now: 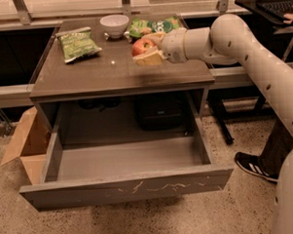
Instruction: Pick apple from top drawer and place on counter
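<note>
Apple (pixel 142 45) is gripped between the closed fingers (pixel 150 58) of the gripper (pixel 144 50), over the right rear of the tabletop (pixel 100 72). Top drawer (pixel 125 188) stands pulled out below the tabletop.

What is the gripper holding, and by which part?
The gripper holds the apple by its right side, one finger behind it and one in front, above the counter.

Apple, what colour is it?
Red with yellow patches; the gripper holds the apple over the counter, camera view.
</note>
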`<state>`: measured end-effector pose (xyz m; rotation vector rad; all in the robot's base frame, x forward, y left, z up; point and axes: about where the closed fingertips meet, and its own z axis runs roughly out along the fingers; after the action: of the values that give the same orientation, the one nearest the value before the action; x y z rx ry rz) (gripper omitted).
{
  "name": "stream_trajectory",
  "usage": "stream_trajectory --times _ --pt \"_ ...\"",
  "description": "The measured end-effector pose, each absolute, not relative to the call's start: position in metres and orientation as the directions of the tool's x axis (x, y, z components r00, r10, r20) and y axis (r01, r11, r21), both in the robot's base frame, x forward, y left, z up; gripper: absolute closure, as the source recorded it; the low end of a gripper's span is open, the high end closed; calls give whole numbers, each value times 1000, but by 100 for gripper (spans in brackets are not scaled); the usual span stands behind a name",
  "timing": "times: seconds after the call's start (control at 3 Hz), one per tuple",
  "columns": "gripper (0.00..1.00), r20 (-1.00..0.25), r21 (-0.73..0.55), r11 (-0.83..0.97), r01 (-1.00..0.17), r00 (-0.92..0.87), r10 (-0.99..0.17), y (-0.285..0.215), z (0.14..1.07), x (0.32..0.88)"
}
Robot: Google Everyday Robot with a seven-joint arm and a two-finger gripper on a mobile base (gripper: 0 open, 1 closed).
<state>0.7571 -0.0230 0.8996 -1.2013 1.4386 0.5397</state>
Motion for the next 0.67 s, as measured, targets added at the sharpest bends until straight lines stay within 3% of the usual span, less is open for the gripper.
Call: stream_trajectory --times 0.67 --pt "100 -925 -224 429 -875 52 -377 -30 885 793"
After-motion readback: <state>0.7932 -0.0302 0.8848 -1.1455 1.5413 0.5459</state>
